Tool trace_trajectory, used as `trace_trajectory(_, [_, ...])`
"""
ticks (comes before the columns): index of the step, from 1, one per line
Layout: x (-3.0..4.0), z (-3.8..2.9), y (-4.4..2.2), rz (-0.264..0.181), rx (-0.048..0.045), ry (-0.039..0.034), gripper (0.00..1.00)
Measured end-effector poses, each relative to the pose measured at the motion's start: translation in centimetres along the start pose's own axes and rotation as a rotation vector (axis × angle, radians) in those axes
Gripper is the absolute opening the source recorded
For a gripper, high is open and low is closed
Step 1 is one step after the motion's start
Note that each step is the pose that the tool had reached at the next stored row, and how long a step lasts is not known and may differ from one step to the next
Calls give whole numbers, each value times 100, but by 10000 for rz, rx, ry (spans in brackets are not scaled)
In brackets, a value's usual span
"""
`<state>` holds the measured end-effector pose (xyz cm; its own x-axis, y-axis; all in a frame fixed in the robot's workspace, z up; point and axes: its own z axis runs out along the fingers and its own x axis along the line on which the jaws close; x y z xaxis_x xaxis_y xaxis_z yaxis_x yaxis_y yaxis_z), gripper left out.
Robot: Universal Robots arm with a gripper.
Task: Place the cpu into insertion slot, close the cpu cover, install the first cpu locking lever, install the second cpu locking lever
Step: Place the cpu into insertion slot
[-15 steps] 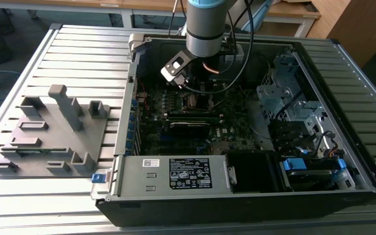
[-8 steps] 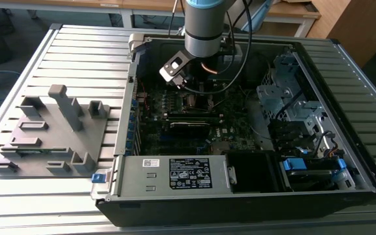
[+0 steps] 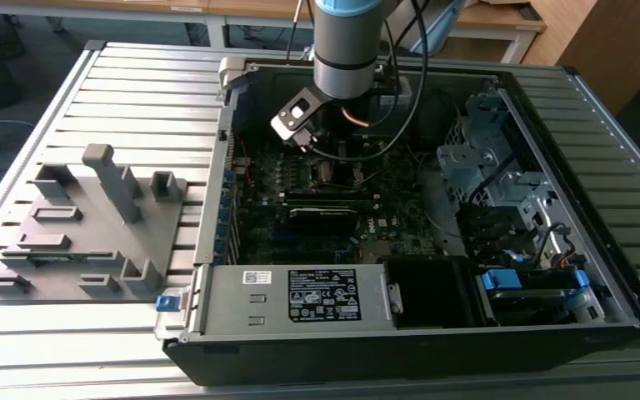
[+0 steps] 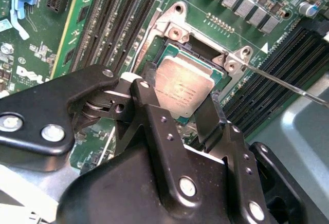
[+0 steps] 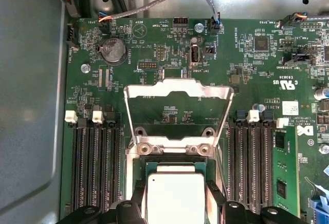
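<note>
Pinching the cpu [image 4: 184, 82] by two opposite edges, the claw [image 4: 179, 98] is down inside the open computer case [image 3: 409, 354] on the slatted tabletop [image 3: 131, 83], with the arm [image 3: 348, 50] reaching in from above. In the second wrist view one black finger sits on each side of the chip and looks pressed against it. The chip lies squarely between the fingers and right over the insertion slot [image 4: 203, 54]. The chip is square, so it has no long axis, but its edges look lined up with the slot's metal rim. I can't tell whether it is fully bedded or a touch proud. It is a small flat square with a dull silver-grey top, faintly marked, and a thin green border shows around it in the first wrist view. The cpu cover [image 5: 180, 85] stands open on the far side of the slot from the claw. It is a silver frame tipped up on its hinge, with green motherboard [image 5: 154, 44] showing through the cut-out middle. A thin locking lever [image 4: 288, 82] angles out from one corner of the socket, unlatched by the look of it. Long black memory slots [image 5: 95, 167] flank the socket on both sides.
</note>
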<state>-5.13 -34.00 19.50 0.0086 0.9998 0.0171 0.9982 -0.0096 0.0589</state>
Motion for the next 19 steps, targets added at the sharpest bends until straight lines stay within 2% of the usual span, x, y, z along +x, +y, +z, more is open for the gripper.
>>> trace_trajectory(19, [11,14,7,-1,0,1,54])
